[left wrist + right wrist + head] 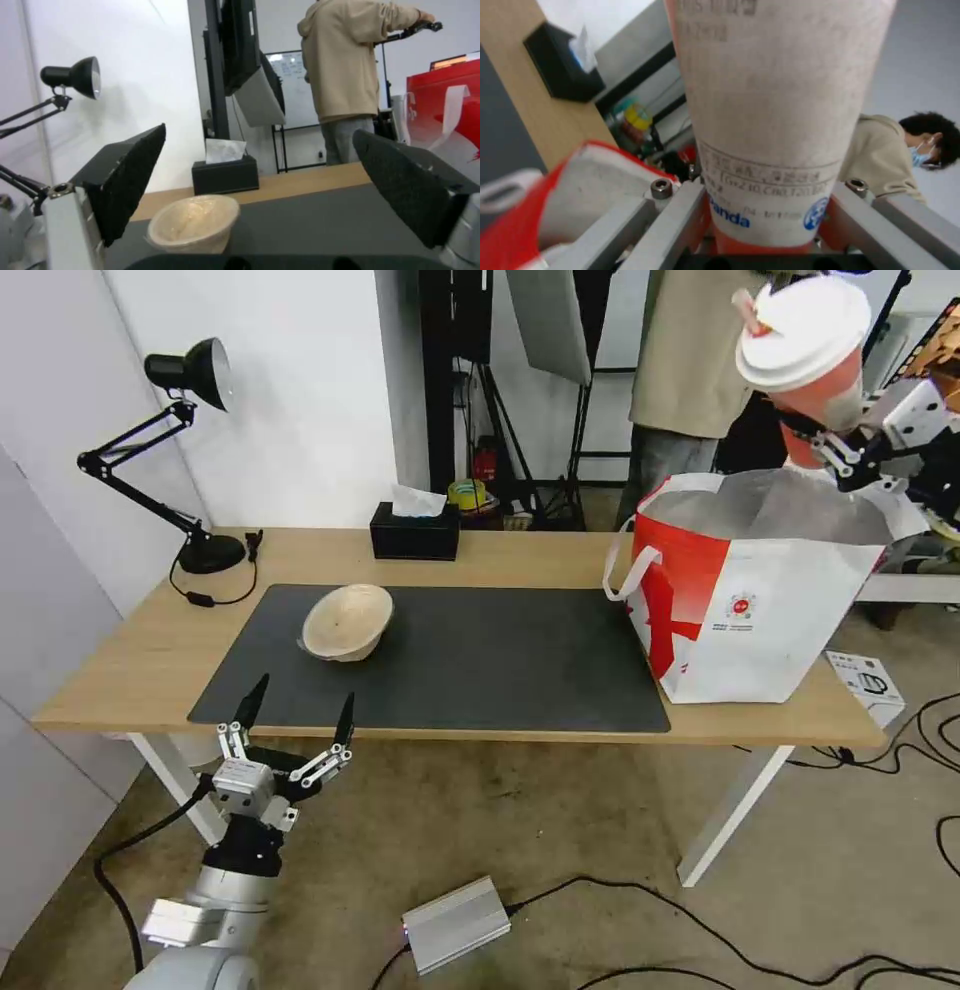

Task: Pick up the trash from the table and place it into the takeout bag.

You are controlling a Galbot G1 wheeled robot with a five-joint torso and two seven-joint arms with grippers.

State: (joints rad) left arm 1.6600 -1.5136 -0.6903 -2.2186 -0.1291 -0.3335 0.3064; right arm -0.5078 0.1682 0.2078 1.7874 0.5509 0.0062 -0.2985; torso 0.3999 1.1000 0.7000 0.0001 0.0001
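Observation:
My right gripper [835, 450] is shut on the tall red drink cup [812, 345] with a white lid, holding it tilted in the air above the far right corner of the open takeout bag [770, 610]. In the right wrist view the cup [775, 112] runs up between the fingers [670, 221], with the bag's foil lining [580, 180] below. A shallow beige bowl [347, 620] lies tipped on the dark mat [480, 660] of the table [140, 650]. My left gripper [297, 710] is open and empty, just off the table's front edge, facing the bowl [192, 223].
A black tissue box [414, 532] sits at the back edge and a black desk lamp [210, 553] at the back left corner. On the floor lie a grey metal box [455, 925], cables and a small carton [865, 685]. A person stands behind the table.

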